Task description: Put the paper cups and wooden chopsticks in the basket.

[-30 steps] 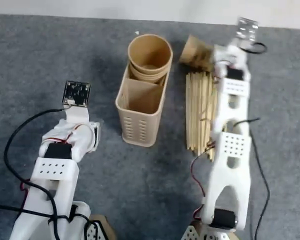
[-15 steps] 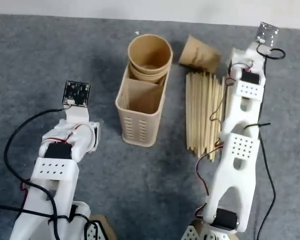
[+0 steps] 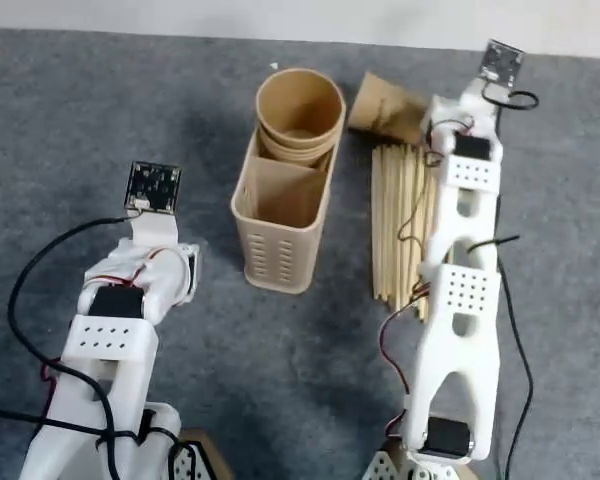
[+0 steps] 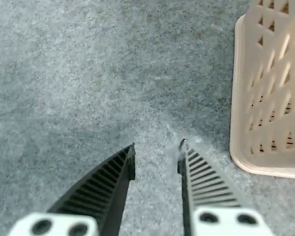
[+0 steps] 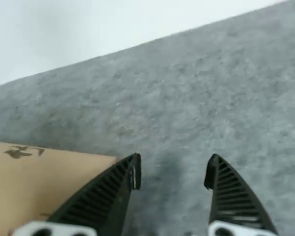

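Left arm: left claw hangs low over the grey carpet, tips pointing down at it. Fingers are parted by a narrow gap with bare carpet between them, nothing gripped.

Basket stands upright just beside the left claw, outboard of one finger and slightly ahead of the tips. Its slotted wall is near that finger, not touching.

Stacked cups stand nested, mouth up, in the basket's far compartment and rise above the rim. Well apart from the left claw, ahead of it.

Loose cup lies on its side on the carpet, past the far end of the chopsticks. In the right wrist view its brown wall sits right up against the outer side of one right-claw finger; contact cannot be confirmed.

Chopsticks lie in a flat bundle on the carpet between basket and right arm, behind the right claw, running along the arm. One edge of the bundle is tucked under the arm.

Right claw: spread wide, holding nothing, carpet between the tips. Ahead of it the carpet ends at a pale wall.
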Controlling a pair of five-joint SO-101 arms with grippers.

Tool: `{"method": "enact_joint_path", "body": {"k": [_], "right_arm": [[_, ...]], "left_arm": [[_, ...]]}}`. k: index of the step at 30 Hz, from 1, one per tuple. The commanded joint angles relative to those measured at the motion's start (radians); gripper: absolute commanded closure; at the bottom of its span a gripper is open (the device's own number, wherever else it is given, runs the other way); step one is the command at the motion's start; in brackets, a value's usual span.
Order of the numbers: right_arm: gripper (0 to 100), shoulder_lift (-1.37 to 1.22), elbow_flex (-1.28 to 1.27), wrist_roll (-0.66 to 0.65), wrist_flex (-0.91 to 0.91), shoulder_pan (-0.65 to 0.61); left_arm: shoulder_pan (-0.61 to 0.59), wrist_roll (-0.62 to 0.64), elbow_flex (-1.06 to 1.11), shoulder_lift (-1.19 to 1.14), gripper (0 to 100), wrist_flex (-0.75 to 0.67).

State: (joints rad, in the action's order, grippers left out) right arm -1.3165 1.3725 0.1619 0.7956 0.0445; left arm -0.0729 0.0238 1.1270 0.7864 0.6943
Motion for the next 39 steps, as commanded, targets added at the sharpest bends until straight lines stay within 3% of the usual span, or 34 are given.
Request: {"method": "enact_joint_path", "body": {"k": [1, 9, 14, 18, 26, 33, 39], "right_arm": [[77.1, 0.065, 0.048, 0.008, 0.01, -0.024], [77.1, 0.077, 0.065, 0.015, 0.058, -0.005], [77.1, 0.102, 0.213, 0.132, 0.213, -0.045], [77.1, 0.099, 0.269, 0.133, 0.223, -0.064], [77.1, 0.061, 0.041, 0.133, 0.013, -0.065], [77.1, 0.051, -0.031, 0.13, 0.018, 0.025], [77.1, 0.048, -0.031, 0.032, 0.12, 0.102]], "left_arm": [[0.015, 0.006, -0.005, 0.024, 83, -0.015], [0.015, 0.006, -0.005, 0.024, 83, -0.015], [0.015, 0.006, -0.005, 0.024, 83, -0.015], [0.015, 0.006, -0.005, 0.024, 83, -0.015], [0.015, 0.006, -0.005, 0.024, 83, -0.015], [0.015, 0.006, -0.005, 0.024, 83, -0.015], [0.015, 0.006, -0.005, 0.024, 83, -0.015]]}}
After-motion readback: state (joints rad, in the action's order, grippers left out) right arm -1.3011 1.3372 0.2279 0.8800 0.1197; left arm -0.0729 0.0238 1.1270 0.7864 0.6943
